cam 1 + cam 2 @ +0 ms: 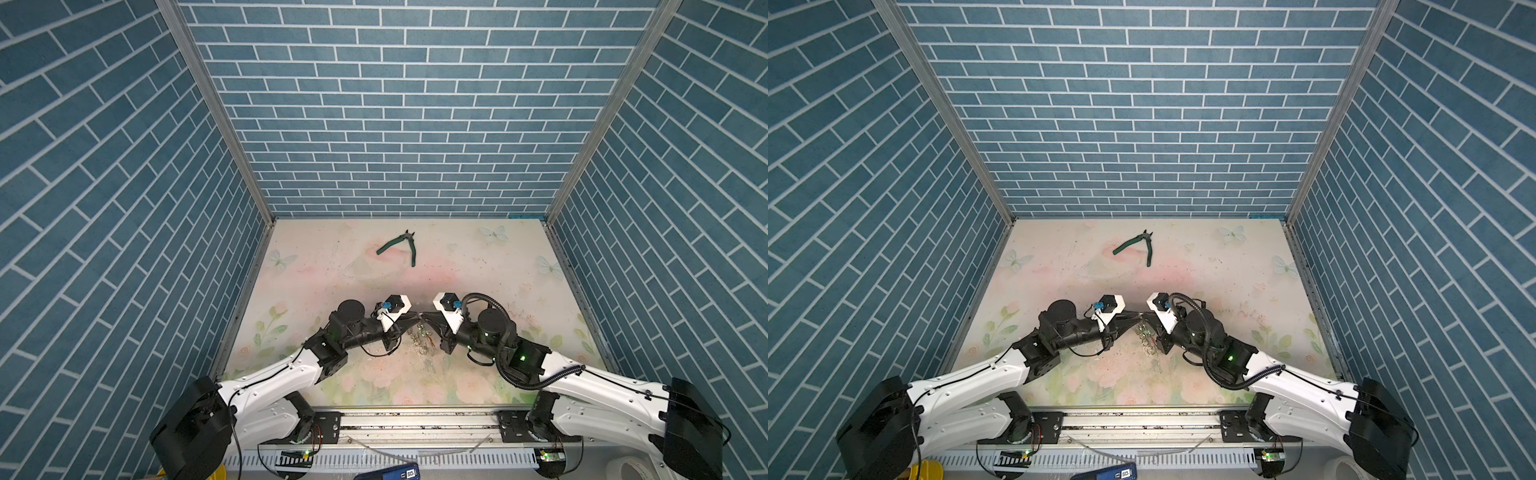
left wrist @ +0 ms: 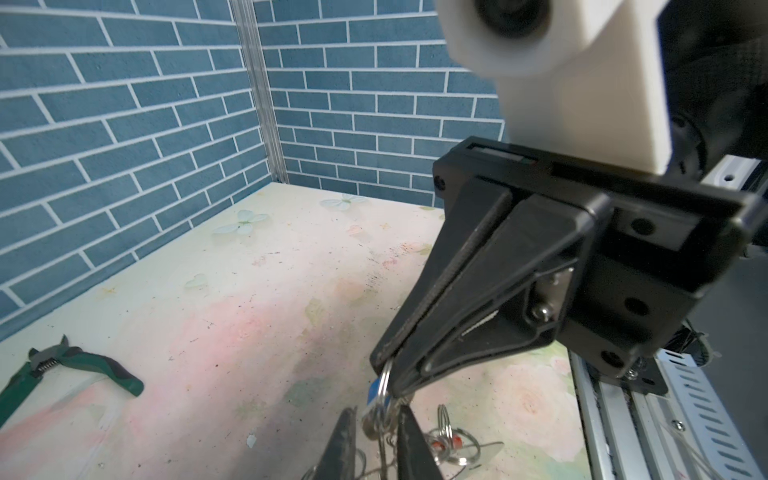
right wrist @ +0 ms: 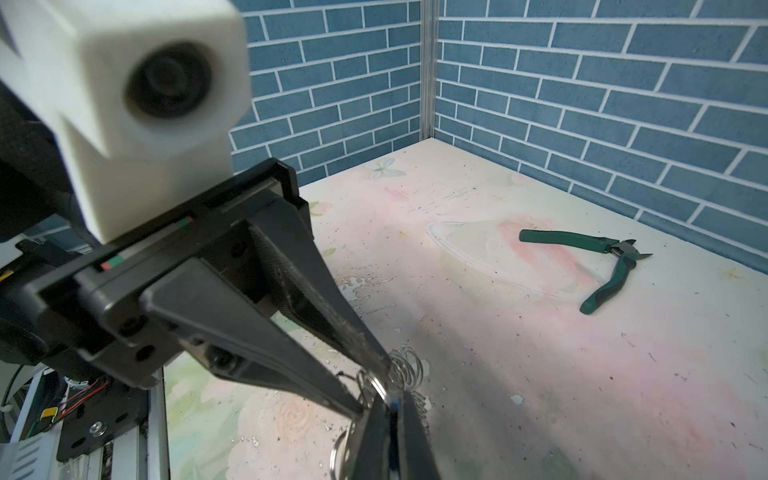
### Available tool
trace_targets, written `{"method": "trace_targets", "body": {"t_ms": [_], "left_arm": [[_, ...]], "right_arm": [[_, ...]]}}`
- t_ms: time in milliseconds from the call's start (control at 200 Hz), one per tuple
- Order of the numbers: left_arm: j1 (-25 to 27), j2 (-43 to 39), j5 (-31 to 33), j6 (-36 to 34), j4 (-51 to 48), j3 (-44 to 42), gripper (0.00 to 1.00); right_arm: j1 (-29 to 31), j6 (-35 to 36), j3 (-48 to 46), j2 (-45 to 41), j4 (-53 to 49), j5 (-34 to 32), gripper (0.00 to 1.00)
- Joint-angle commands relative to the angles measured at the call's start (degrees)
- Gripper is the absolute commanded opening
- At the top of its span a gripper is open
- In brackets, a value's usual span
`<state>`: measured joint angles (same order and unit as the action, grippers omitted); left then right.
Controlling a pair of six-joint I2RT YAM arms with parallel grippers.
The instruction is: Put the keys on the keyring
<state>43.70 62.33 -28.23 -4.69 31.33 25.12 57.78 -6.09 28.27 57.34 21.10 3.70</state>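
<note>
Right gripper (image 2: 386, 374) clenched on the ring of the keys (image 2: 376, 392), left gripper (image 3: 373, 392) pinching the same blue-tagged bunch from the other side, over the table (image 1: 478, 266), the keyring (image 1: 420, 340) just beneath them, green-handled pliers (image 1: 390, 244) well apart toward the back wall (image 1: 395, 124).

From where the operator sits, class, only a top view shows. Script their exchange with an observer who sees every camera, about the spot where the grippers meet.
Operator: What does the right gripper hold?
Observer: The left wrist view shows it shut on a silvery ring, the blue tag hanging just below.
Operator: And the left gripper?
Observer: Its fingers stand either side of that tag's lower end; whether they pinch it, I cannot tell.
</note>
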Motion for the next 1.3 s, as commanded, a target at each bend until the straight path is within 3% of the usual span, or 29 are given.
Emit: {"method": "trace_targets", "body": {"t_ms": [0,135,290,390,480,590,675,960,1295], "left_arm": [[0.2,-0.4,-0.9,0.7,1.6,0.9,0.11],[0.2,0.2,-1.0,0.2,0.7,1.2,0.03],[0.2,0.9,-1.7,-0.5,-0.9,1.9,0.05],[0.1,0.8,-1.8,-1.0,-2.3,2.6,0.0],[0.2,0.3,-1.2,-3.1,-7.7,4.7,0.0],[0.2,-1.0,-1.1,-6.5,-15.2,7.6,0.0],[0.2,-1.4,-2.3,-7.6,-17.9,8.5,0.0],[0.5,-0.4,-8.4,-9.3,-22.4,11.0,0.0],[0.6,0.9,-11.8,-9.9,-24.4,12.3,0.0]], "right_arm": [[-0.1,-1.7,-1.4,0.4,4.5,1.0,0.0],[-0.1,-1.8,-1.6,0.3,5.1,1.0,0.0],[-0.1,-1.9,-1.8,0.3,5.7,2.5,0.0],[-0.1,-0.5,-1.4,0.1,3.8,3.7,0.0],[-0.1,5.1,0.6,-1.5,-5.0,4.2,0.0],[-0.1,15.2,3.5,-4.5,-18.6,3.8,0.11],[-0.1,20.7,5.2,-6.2,-24.5,3.6,0.14],[-0.1,28.2,5.7,-8.1,-24.0,7.6,0.21],[-0.9,28.8,8.5,-9.8,-26.2,10.9,0.21]]}}
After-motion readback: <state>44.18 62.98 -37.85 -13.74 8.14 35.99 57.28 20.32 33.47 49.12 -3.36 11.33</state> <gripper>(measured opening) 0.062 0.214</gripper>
